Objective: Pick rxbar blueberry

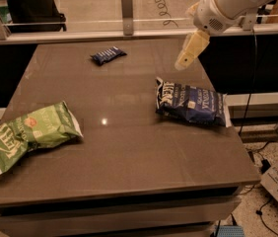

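Camera view: rxbar blueberry [108,55] lies flat on the table [129,157], well beyond the blue chip bag [191,102] and off to its picture-left, near the far edge. Nothing touches it. Its long axis is a bit skewed vs the bag's.

Gripper [184,60] hangs in the air just beyond the blue chip bag's far side, above the tabletop, pointing down and picture-left. Nothing visible in it. Can't tell if it's spread or pressed together, only one cream-coloured face shows.

Green chip bag [28,135] sits well to picture-left of the blue chip bag and nearer the camera, so not in the path.

Handling, my est.:
- Bar is light and thin, dense inside, w/ a slick film wrapper.
- Stiff-ish along its length and won't crush like the chip bags, but the low profile leaves little height to grab.
- Prob slides on the smooth tabletop if nudged from one side only.
- Best hold imo: top-down, across the short width at mid-length, grip squared to the long edges, right down at the surface.
- Avoid the crimped ends: flimsy, likely to slip out.

Stage: approach, no contact yet. Next needs travel from beyond the blue chip bag toward the bar, wrist yaw to match its skew, then descent.

Risk: wrong blue item. The bag is closer to the gripper & similar colour.
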